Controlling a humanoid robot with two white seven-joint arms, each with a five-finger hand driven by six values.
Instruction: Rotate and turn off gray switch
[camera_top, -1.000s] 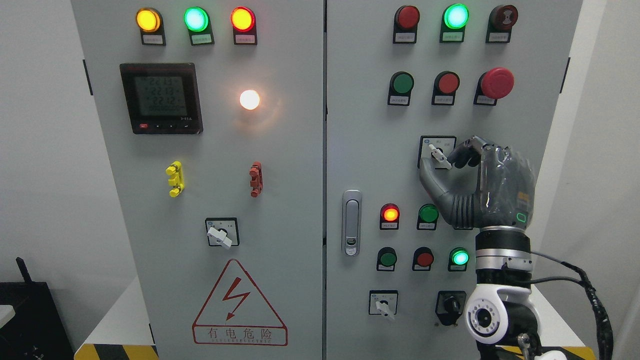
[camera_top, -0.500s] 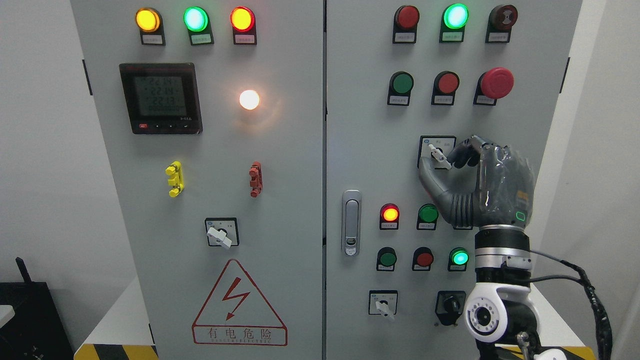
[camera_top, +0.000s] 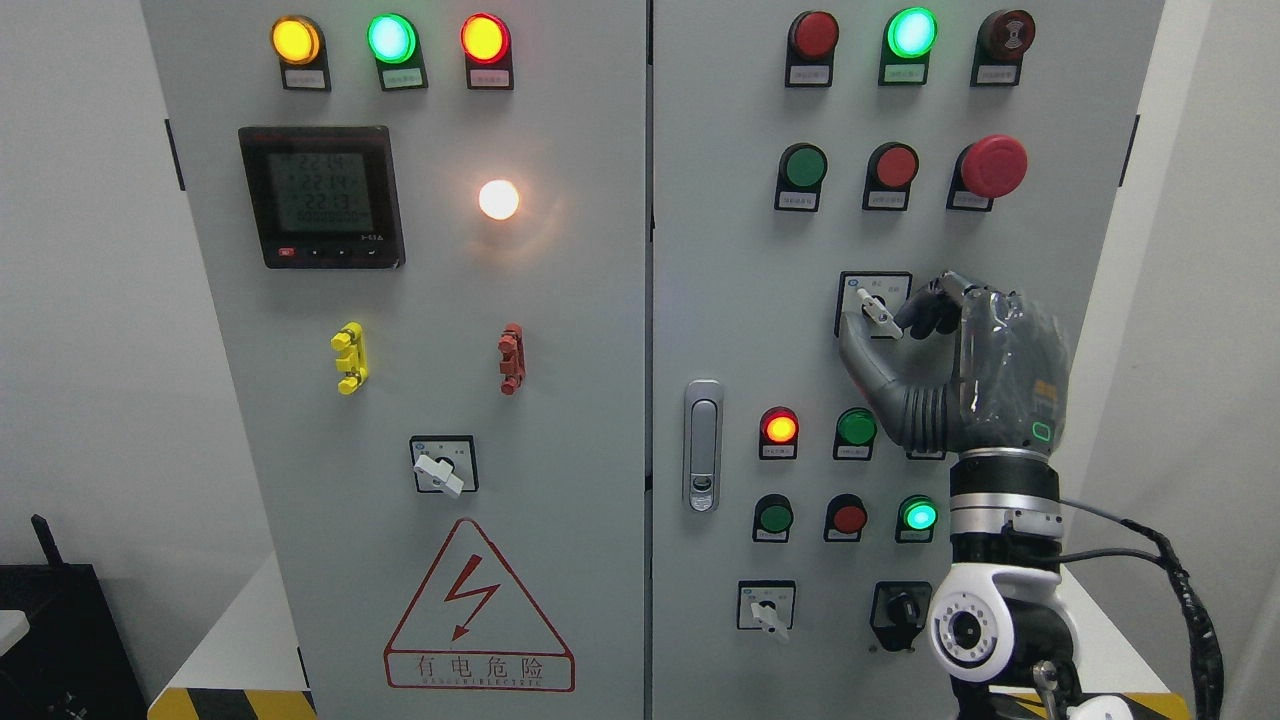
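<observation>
The gray rotary switch (camera_top: 877, 311) sits on the right cabinet door, mid-height, on a light gray square plate with a white lever slanting from upper left to lower right. My right hand (camera_top: 895, 325) rises from the lower right and pinches that lever, thumb below and left, curled fingers on its right. The hand's back covers the panel to the right of the switch. My left arm does not show.
Similar rotary switches sit at the left door (camera_top: 443, 466) and the lower right door (camera_top: 766, 607), beside a black knob (camera_top: 902, 608). Lit lamps and push buttons surround the hand. A red emergency stop (camera_top: 992, 166) projects above it. A door handle (camera_top: 703, 445) is left.
Barely anything differs: the hand keeps its pinch on the lever, which holds the same slant. Only the meter's digits flicker.
</observation>
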